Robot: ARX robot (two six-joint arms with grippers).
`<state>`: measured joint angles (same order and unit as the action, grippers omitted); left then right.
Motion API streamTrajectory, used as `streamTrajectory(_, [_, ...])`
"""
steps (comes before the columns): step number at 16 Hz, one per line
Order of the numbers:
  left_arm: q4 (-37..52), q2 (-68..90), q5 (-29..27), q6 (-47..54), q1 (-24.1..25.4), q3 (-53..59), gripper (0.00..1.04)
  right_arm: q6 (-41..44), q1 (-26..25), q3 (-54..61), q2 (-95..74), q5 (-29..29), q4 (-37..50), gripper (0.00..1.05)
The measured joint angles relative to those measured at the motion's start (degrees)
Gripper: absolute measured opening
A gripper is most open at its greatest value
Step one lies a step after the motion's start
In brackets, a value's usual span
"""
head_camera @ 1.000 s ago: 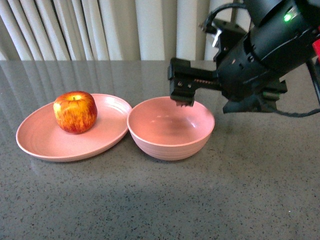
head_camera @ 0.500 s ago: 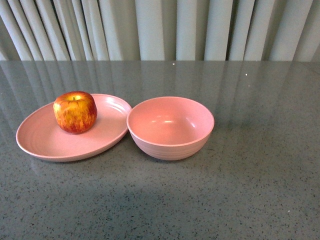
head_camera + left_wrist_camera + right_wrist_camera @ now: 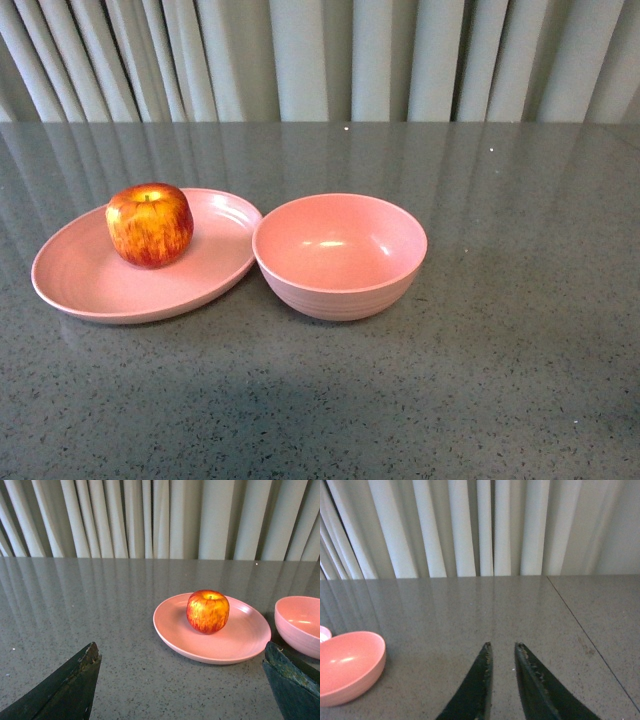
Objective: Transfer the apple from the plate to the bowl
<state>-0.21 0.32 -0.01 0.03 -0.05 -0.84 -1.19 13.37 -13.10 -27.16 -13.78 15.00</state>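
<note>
Apple (image 3: 149, 224): firm, smooth, probably slippery, fairly hefty; resting on plate (image 3: 90, 285) beside bowl (image 3: 340, 290). Best pinched across widest middle. Left claw (image 3: 181, 647) spread wide, right claw (image 3: 502, 645) almost pressed together.

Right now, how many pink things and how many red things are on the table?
Pink: 2, the plate and the bowl
Red: 1, the apple
Total: 3
</note>
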Motion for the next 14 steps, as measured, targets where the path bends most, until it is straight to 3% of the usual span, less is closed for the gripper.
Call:
streamTrajectory(2, [0.0,0.0,0.0,0.0,0.0,0.0,0.98,0.7,-2.9,3.5,2.8,3.4,-0.6,0.01])
streamTrajectory(5, [0.0,0.0,0.0,0.0,0.0,0.0,0.98,0.7,-6.5,6.4,7.1,6.8,-1.5,0.02])
streamTrajectory(6, [0.0,0.0,0.0,0.0,0.0,0.0,0.98,0.8,-10.8,7.2,8.6,12.1,-2.2,0.02])
streamTrajectory(7, [0.0,0.0,-0.1,0.0,0.0,0.0,0.98,0.8,-13.8,8.1,9.8,12.8,-2.7,0.02])
streamTrajectory(14, [0.0,0.0,0.0,0.0,0.0,0.0,0.98,0.8,-13.4,11.0,16.1,13.8,-6.3,0.02])
